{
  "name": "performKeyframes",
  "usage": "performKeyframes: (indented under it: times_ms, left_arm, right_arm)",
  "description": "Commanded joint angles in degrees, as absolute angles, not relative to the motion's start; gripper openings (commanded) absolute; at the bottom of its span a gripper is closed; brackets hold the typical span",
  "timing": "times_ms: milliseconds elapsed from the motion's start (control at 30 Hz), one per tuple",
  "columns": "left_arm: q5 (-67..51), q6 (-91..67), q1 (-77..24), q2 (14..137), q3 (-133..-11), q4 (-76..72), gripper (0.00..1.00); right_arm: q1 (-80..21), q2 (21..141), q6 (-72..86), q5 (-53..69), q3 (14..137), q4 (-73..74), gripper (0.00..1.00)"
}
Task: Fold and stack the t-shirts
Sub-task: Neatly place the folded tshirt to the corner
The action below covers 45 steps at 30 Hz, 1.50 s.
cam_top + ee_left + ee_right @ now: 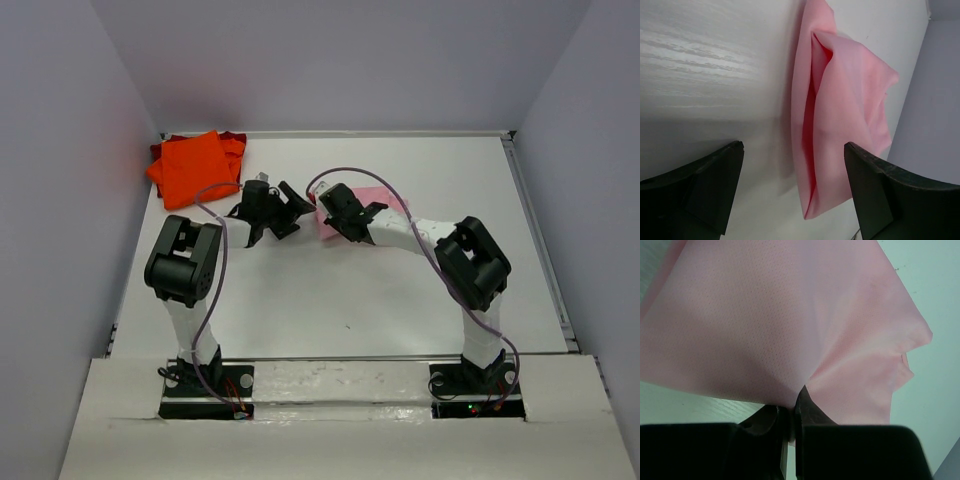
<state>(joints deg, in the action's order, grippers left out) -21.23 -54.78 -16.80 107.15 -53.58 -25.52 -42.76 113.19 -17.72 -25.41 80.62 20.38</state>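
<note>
Right gripper (792,412) is pinched shut on an edge of the pink t-shirt (850,100), folded mid-table toward the far edge. The orange t-shirt (195,165) sits on the dark red one (158,150) in the far-left corner. Left gripper (792,147) gapes wide, empty, just beside the pink cloth — it should probably grab the loose edge before any lift. Both arms reach inward, elbows bent.

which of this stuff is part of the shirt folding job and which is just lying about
Job: pink t-shirt, pinched in the right claw; orange t-shirt; dark red t-shirt beneath it.
Just there: white table; purple arm cables.
</note>
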Motion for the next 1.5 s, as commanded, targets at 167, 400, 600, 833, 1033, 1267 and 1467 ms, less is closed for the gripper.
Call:
performKeyframes:
  times_ms: [167, 400, 600, 833, 1033, 1267, 1467]
  left_arm:
    - [-22.9, -59.9, -18.6, 111.3, -56.8, -31.9, 0.91]
    - [-23.6, -61.8, -19.6, 115.0, -57.7, -34.9, 0.91]
    - [-23.5, -62.1, -20.8, 117.0, -59.3, -35.2, 0.91]
    - [-23.6, -62.2, -22.0, 119.4, -61.3, -35.3, 0.91]
    - [-23.6, -62.4, -23.7, 122.0, -63.5, -35.3, 0.91]
    - [-23.0, -62.8, -25.4, 123.5, -64.9, -36.0, 0.78]
    - [-26.4, -62.7, -25.5, 124.9, -66.1, -37.0, 0.24]
  right_arm:
    - [-42.5, 109.6, -16.3, -24.4, 80.9, 21.2, 0.0]
    - [-42.5, 109.3, -16.4, -24.3, 80.9, 21.4, 0.0]
    - [-42.5, 108.7, -16.3, -23.7, 81.9, 22.0, 0.0]
    - [-42.5, 108.7, -16.2, -23.5, 82.1, 22.5, 0.0]
    - [-42.5, 109.1, -16.1, -23.6, 82.4, 22.7, 0.0]
    - [-42.5, 109.5, -15.8, -23.6, 82.2, 22.7, 0.0]
    - [-42.5, 109.9, -16.0, -23.6, 82.1, 22.7, 0.0]
